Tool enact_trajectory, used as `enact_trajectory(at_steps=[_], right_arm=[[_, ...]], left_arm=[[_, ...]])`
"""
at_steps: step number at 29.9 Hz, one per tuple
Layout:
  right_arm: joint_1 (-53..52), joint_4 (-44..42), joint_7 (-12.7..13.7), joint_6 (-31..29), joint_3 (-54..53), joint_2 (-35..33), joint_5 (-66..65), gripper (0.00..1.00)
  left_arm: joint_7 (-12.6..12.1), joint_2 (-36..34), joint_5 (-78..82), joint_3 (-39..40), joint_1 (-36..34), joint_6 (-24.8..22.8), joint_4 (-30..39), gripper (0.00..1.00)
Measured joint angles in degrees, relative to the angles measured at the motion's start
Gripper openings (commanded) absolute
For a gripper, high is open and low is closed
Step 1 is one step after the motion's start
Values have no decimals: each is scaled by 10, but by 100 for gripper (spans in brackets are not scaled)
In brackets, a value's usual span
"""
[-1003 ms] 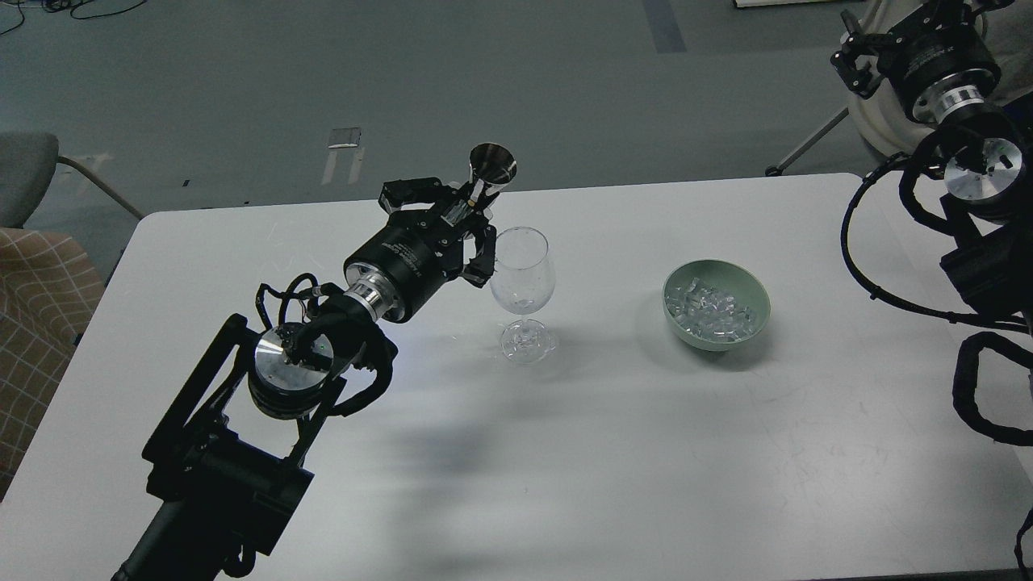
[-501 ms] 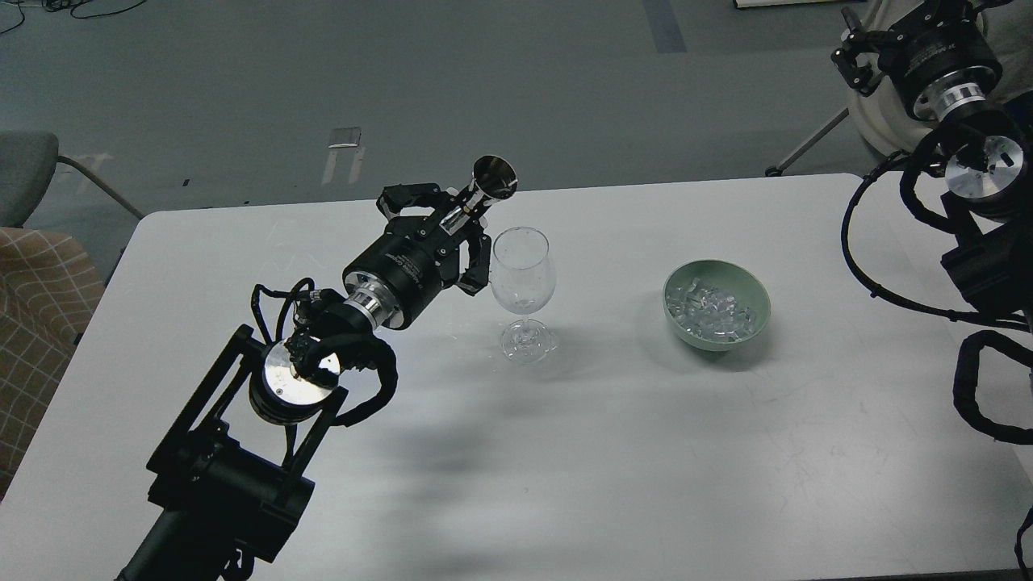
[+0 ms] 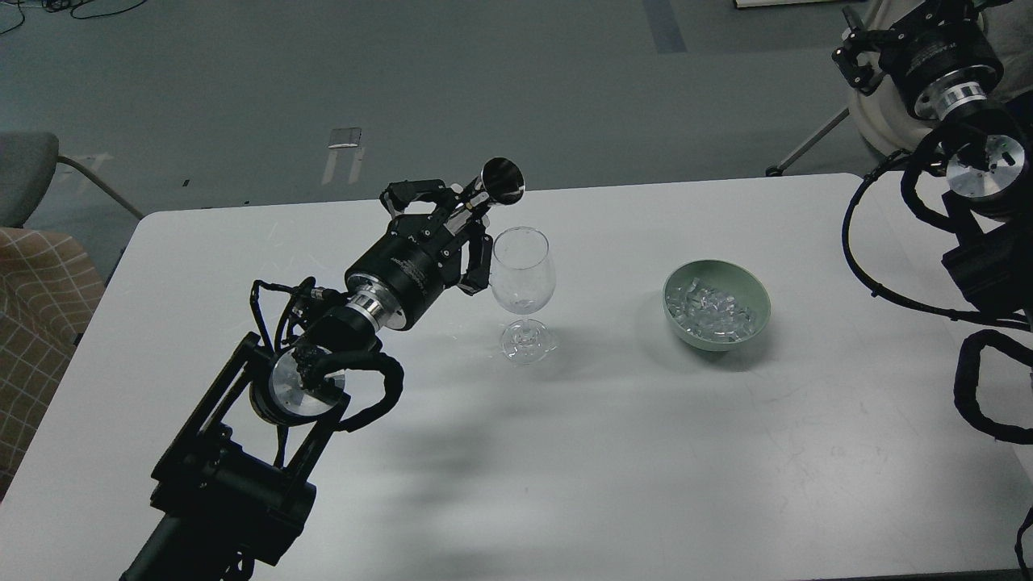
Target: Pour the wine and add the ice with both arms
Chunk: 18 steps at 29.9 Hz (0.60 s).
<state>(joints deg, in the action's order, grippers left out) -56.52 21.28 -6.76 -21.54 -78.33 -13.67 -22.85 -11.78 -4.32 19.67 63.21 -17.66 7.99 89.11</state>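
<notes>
My left gripper [image 3: 466,211] is shut on a small steel measuring cup [image 3: 502,178], held just left of and above the rim of a clear stemmed wine glass [image 3: 522,274]. The cup is tipped over, its mouth facing right toward the glass. The glass stands upright on the white table [image 3: 613,452]. I cannot make out any wine in the cup or the glass. The ice [image 3: 713,310] is heaped in a pale green bowl [image 3: 752,292] to the right of the glass. My right gripper [image 3: 852,55] is raised at the top right, beyond the table's far corner; its fingers are too dark to tell apart.
The right arm's cables [image 3: 867,266] loop over the table's right edge. A grey chair [image 3: 24,173] and a checked cushion [image 3: 36,323] stand off the table's left side. Grey floor lies beyond the far edge.
My left wrist has rolled, tipping the steel cup further toward the glass, from mouth-up to mouth facing right. The glass, bowl and right arm have stayed put.
</notes>
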Motion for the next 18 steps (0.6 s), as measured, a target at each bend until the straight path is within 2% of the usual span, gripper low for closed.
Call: enact_trajectory(at_steps=[18], right_arm=[[-3, 1, 0, 0, 0, 1, 0, 100]], left_arm=[[3, -1, 6, 1, -8, -11, -29, 16]])
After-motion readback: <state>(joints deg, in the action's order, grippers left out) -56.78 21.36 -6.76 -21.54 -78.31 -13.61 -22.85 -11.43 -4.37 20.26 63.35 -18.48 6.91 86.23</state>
